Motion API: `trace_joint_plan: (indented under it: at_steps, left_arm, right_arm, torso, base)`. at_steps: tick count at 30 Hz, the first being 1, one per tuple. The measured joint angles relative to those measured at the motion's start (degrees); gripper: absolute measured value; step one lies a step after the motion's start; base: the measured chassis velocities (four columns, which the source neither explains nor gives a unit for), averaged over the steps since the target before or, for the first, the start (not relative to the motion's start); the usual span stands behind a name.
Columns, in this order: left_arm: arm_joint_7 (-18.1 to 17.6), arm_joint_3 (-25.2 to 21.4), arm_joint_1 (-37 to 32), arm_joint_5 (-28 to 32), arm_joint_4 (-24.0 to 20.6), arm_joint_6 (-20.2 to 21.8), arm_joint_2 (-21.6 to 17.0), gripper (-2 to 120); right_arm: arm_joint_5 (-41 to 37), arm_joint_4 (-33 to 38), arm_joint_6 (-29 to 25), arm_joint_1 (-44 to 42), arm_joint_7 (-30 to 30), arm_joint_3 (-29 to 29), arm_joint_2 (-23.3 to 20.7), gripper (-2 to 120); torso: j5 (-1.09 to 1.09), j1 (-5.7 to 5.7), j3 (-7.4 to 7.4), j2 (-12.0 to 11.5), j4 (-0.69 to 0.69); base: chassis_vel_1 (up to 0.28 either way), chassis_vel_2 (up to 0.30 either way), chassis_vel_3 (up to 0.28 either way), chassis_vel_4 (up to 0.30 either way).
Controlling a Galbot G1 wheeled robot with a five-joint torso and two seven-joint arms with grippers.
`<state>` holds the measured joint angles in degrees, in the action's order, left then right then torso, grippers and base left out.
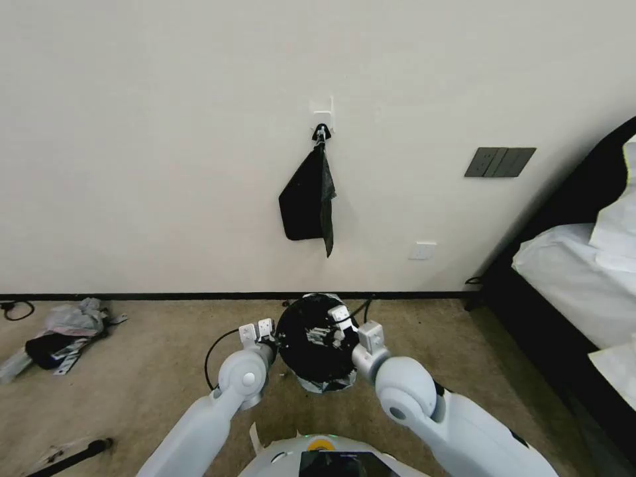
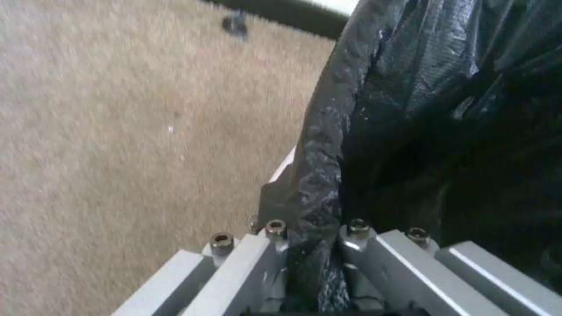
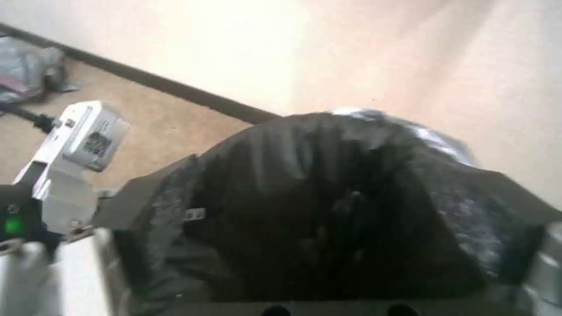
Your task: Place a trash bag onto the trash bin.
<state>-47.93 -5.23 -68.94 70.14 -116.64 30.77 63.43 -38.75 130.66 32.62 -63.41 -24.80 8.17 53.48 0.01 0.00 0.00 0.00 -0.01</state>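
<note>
The glossy black trash bag (image 1: 311,344) lies spread, mouth up, over the round trash bin on the carpet by the wall. The bag covers the bin almost wholly; a cream sliver of the trash bin (image 2: 286,166) peeks out beside the film. My left gripper (image 1: 267,330) is at the bag's left rim, shut on a fold of the film (image 2: 313,237). My right gripper (image 1: 342,324) hovers over the right side of the bag's mouth. Its fingers (image 3: 41,272) stand wide apart, open, with the dark inside of the bag (image 3: 328,210) below them.
A matte black bag bundle (image 1: 307,195) hangs from a wall hook above the bin. A pale plastic wad and dark items (image 1: 66,328) lie on the carpet at the left. A bed (image 1: 576,265) stands at the right. A cable (image 1: 215,351) loops by the left arm.
</note>
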Motion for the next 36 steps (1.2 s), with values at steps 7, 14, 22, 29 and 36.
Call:
trace_joint_plan:
  at_steps: [7, 14, 22, 29, 36]
  left_arm:
    - [0.01, -0.11, -0.27, 1.58, 1.95, 0.59, 0.43, 1]
    - [0.21, -0.12, -0.47, 1.59, 1.8, 0.7, 0.37, 5]
    - [0.89, -0.75, -1.03, 0.87, 1.22, 0.69, 0.05, 34]
    - [2.05, -1.95, -2.24, -0.09, -1.62, 2.46, -1.43, 61]
    - [4.95, -3.86, -5.0, -6.67, -6.45, 3.42, -3.03, 83]
  right_arm:
    - [2.85, 0.7, -0.93, -4.07, 0.88, -2.77, 0.83, 100]
    - [3.38, 0.71, -1.05, -5.19, 0.91, -3.49, 1.06, 100]
    - [3.43, 1.03, -1.06, -5.73, 1.1, -3.98, 0.96, 100]
    - [4.3, 1.32, -1.95, -7.25, 2.0, -5.55, 1.2, 100]
    - [6.64, 1.3, -4.53, -9.84, 3.89, -8.54, 2.42, 100]
  torso:
    - [-0.01, 0.0, 0.0, 0.0, 0.01]
    - [-0.02, 0.0, 0.0, 0.0, 0.01]
    - [-0.01, 0.0, 0.0, 0.0, 0.01]
    - [-0.01, 0.0, 0.0, 0.0, 0.01]
    - [-0.02, 0.0, 0.0, 0.0, 0.0]
  base:
    - [0.0, 0.0, 0.0, 0.0]
    - [0.0, 0.0, 0.0, 0.0]
    - [0.0, 0.0, 0.0, 0.0]
    - [0.0, 0.0, 0.0, 0.0]
    - [0.0, 0.0, 0.0, 0.0]
